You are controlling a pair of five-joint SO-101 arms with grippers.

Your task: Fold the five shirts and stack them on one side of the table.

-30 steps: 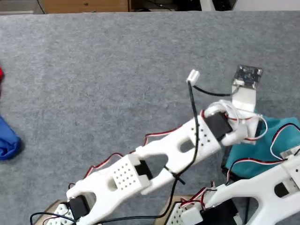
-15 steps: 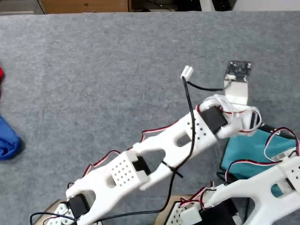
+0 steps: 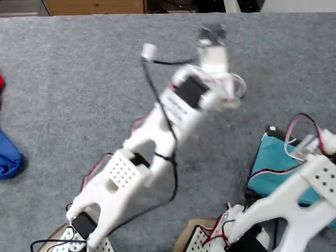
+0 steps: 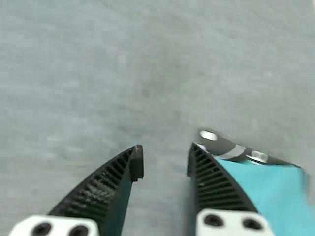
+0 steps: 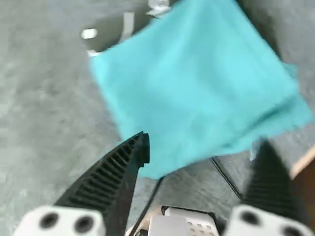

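Note:
A folded teal shirt (image 3: 273,165) lies at the near right of the grey table (image 3: 94,79). My right arm (image 3: 307,184) hangs over it. In the right wrist view the right gripper (image 5: 204,152) is open wide above the near edge of the teal shirt (image 5: 197,83), with nothing between its fingers. My left arm (image 3: 173,113) stretches toward the far middle of the table. Its gripper (image 4: 164,160) is open over bare cloth, with the teal shirt (image 4: 268,189) beside one fingertip (image 4: 197,157). A crumpled blue shirt (image 3: 8,157) lies at the left edge.
A small red patch (image 3: 1,83) shows at the far left edge above the blue shirt. Both arm bases (image 3: 210,239) stand at the near edge. A dark and silver part (image 4: 224,145) lies at the teal shirt's corner. Grey table spreads across the middle and far side.
My left arm has swung away from the teal shirt, to the left and toward the far side. The right arm has shifted over the shirt, and more of the teal cloth shows.

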